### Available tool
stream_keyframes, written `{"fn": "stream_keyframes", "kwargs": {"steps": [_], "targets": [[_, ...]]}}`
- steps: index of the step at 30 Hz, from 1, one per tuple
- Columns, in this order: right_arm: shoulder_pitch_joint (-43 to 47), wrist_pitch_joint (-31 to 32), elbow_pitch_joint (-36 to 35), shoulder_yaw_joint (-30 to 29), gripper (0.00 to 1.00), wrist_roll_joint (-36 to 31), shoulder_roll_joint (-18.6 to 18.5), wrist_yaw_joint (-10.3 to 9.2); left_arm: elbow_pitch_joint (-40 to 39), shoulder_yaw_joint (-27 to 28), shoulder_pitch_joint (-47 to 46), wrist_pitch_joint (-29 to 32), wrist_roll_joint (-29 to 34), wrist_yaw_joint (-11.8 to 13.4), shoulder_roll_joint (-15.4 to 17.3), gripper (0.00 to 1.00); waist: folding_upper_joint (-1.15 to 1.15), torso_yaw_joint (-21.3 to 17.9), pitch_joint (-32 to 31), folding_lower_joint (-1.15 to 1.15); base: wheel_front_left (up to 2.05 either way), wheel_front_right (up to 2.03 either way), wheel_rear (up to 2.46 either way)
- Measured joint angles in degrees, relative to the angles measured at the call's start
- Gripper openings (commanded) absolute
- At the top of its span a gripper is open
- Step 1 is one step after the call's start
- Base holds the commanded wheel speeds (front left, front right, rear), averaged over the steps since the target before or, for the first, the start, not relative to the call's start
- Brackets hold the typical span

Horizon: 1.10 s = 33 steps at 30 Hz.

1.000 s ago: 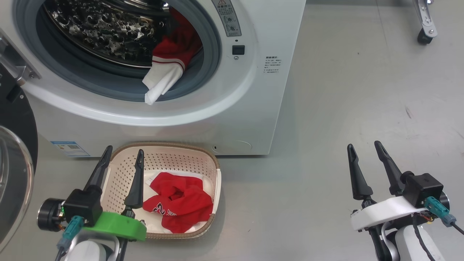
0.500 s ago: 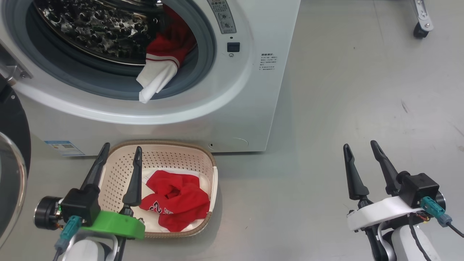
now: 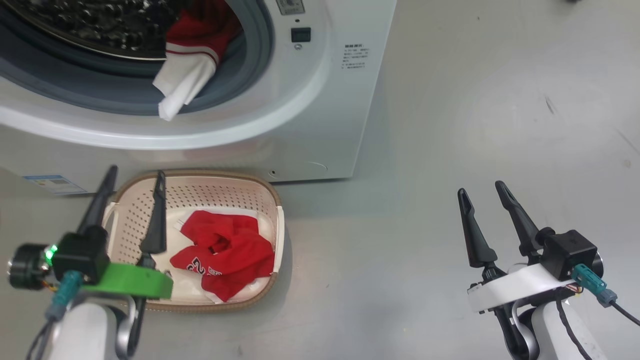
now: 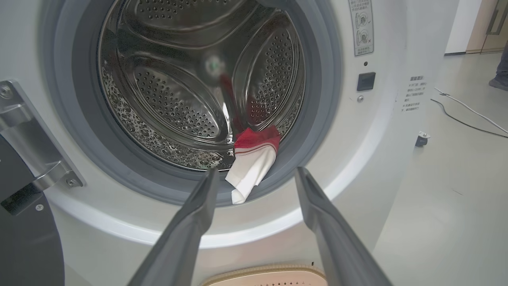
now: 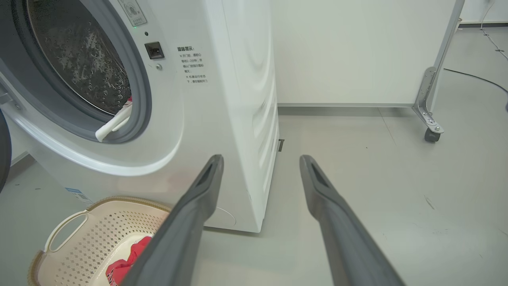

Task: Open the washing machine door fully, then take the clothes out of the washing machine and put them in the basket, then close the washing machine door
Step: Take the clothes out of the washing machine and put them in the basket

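1 garment [image 4: 252, 167] hangs vert., tip down, over seal [image 4: 323, 79].

Red clothes [image 3: 230, 250], white print, perhaps numerals; cream basket [image 3: 210, 197], brown rim

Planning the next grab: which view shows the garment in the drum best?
Left wrist view: the garment hangs over the grey seal, seen head-on. Head view crops its top; right wrist view catches a white edge.

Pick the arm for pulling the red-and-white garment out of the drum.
Left. The open left gripper points at the red-and-white fabric garment draped over the grey rubber drum seal; the open right gripper sits past the side of the white washing machine.
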Motion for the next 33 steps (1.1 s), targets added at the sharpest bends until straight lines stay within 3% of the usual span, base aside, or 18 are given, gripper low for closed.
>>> {"fn": "stream_keyframes", "kwargs": {"steps": [13, 33], "targets": [[-4.15, 0.00, -1.88, 2.00, 1.00, 0.01, 0.31, 0.04, 0.89, 5.26, -15.75, 10.32, -4.33, -0.02, 3.78, 1.00, 0.00, -4.55, 8.01, 0.00, 0.00, 0.00, 0.00], [-7.50, 0.00, -2.08, 4.77, 1.00, 0.27, 0.47, 0.05, 14.21, 9.59, -34.13, 26.31, -7.36, 1.53, 9.67, 1.00, 0.00, -12.55, 15.82, 0.00, 0.00, 0.00, 0.00]]}}
